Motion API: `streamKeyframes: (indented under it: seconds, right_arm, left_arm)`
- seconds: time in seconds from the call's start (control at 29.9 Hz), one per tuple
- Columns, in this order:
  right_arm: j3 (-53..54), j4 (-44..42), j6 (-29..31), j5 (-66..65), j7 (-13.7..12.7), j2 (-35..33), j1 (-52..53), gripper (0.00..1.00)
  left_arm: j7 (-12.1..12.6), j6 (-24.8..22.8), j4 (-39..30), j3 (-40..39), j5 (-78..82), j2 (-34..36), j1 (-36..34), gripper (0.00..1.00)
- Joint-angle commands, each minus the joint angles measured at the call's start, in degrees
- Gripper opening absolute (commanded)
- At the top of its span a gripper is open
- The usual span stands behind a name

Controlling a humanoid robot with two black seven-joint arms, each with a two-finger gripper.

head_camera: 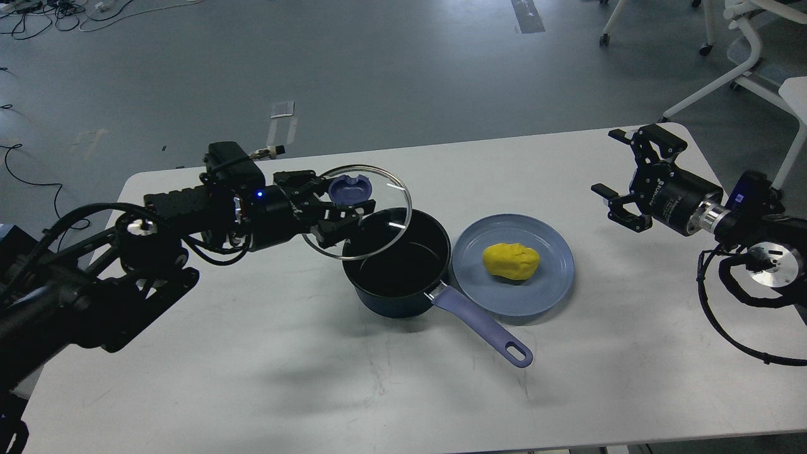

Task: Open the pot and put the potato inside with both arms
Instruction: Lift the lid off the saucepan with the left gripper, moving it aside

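Observation:
A dark blue pot [397, 277] with a lavender handle [482, 328] stands open at the table's middle, its inside empty. My left gripper [343, 202] is shut on the blue knob [350, 187] of the glass lid [359, 213] and holds the lid tilted, above and to the left of the pot. A yellow potato [511, 261] lies on a light blue plate [555, 284] just right of the pot. My right gripper [618, 173] is open and empty, above the table's right end, well clear of the plate.
The white table [315, 378] carries only the pot and plate. Office chair legs [712, 82] stand beyond the far right corner. Cables lie on the grey floor at the left.

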Motion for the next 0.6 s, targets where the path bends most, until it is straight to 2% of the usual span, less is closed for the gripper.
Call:
streamKeyframes:
  seconds: [0.0,0.07,0.2,0.57]
  right_arm:
    - [-0.1,0.1,0.0,0.0,0.0,0.0,0.0,1.00]
    - [-0.1,0.1,0.0,0.0,0.0,0.0,0.0,1.00]
    - [-0.1,0.0,0.0,0.0,0.0,0.0,-0.1,1.00]
    - [-0.4,0.1,0.0,-0.1,0.0,0.3,-0.4,1.00]
  left_arm:
    - [0.0,6.0,-0.1,2.3,-0.4,5.2,2.1,0.53]
    - [0.0,9.3,-0.1,3.7,-2.0,8.9,4.6,0.54]
    - [0.0,10.3,0.5,3.7,-4.3,11.0,9.1,0.55]
    - [0.0,12.6,8.9,3.7,-5.2,7.7,15.6,0.58]
